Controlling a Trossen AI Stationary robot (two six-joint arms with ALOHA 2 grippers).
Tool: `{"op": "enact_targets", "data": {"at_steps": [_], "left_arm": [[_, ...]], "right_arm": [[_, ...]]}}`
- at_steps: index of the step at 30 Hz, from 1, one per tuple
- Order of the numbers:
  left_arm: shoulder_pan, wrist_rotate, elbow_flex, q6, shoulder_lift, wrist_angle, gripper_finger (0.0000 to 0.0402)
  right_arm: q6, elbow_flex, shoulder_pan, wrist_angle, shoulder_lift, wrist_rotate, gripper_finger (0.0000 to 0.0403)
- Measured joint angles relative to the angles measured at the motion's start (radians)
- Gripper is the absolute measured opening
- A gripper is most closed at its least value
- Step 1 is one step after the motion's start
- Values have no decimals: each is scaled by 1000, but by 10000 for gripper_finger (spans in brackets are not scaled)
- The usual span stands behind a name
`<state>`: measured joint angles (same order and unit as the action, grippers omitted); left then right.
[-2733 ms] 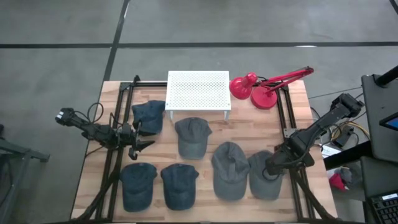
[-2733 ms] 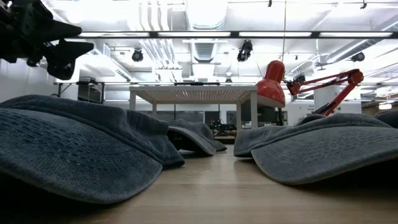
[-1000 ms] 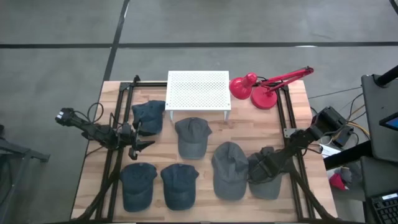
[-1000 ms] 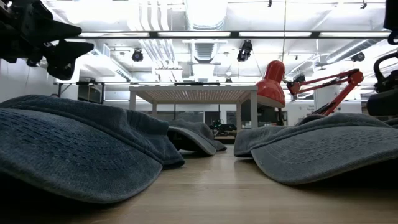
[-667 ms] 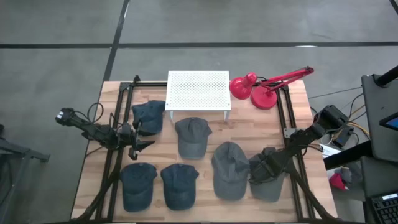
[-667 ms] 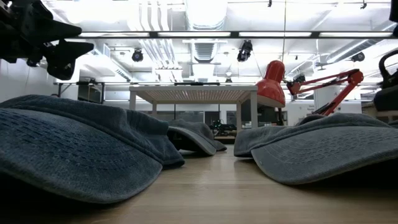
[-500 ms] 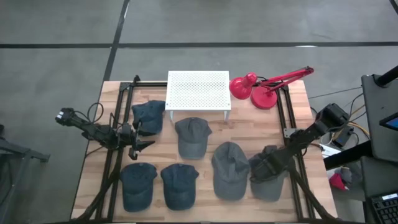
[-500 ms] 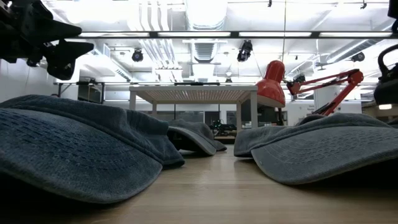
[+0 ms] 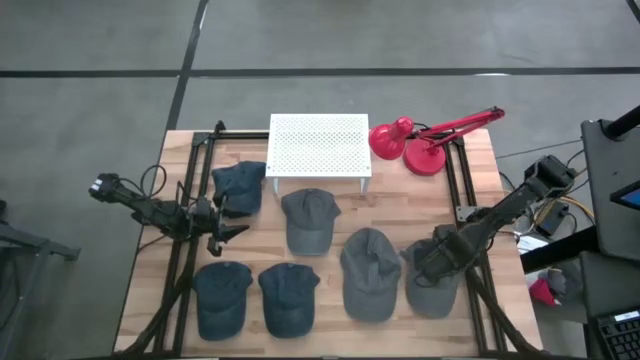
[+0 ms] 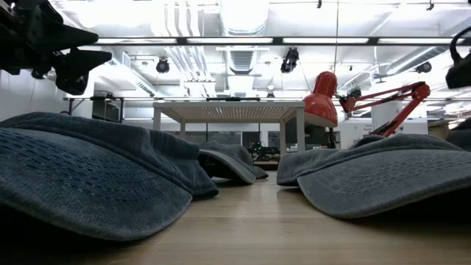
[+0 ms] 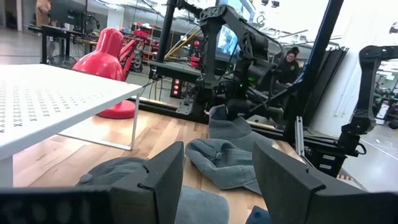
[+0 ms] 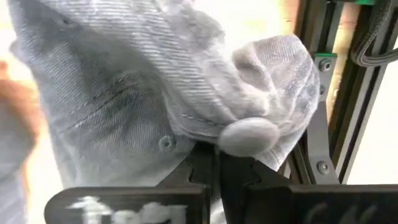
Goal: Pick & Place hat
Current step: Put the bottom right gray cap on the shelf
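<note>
Down comes the right gripper [image 9: 441, 257] compared with a moment ago, and the grey hat [image 9: 432, 275] is bunching up in it at the table's right front. Its fingers are pinched tight on the crown fabric, the top button [image 12: 247, 136] sitting just above them in the wrist view. Beside it lies another grey cap [image 9: 369, 272], with a third [image 9: 308, 218] further in. Over on the left, the left gripper [image 9: 232, 231] hangs with fingers spread, near a blue cap [image 9: 240, 186]. Two more blue caps [image 9: 222, 298] sit at the front. At the back stand the white perforated rack [image 9: 319, 146] and red lamp [image 9: 415, 142].
</note>
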<state>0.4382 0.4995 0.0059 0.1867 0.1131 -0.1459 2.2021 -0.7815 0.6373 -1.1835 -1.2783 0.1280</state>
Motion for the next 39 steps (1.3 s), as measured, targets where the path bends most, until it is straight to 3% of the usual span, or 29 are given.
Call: {"op": "enact_targets", "data": {"at_steps": [8, 15, 25, 39], "left_arm": [[0, 0, 0, 0, 0, 0, 195], [0, 0, 0, 0, 0, 0, 195], [0, 0, 0, 0, 0, 0, 195], [0, 0, 0, 0, 0, -2, 195]], "right_arm": [[-41, 0, 0, -18, 144, 0, 9], [-178, -30, 0, -13, 268, -18, 9], [-368, -218, 0, -8, 362, -320, 8], [-762, -488, -2, -3, 255, -876, 8]]}}
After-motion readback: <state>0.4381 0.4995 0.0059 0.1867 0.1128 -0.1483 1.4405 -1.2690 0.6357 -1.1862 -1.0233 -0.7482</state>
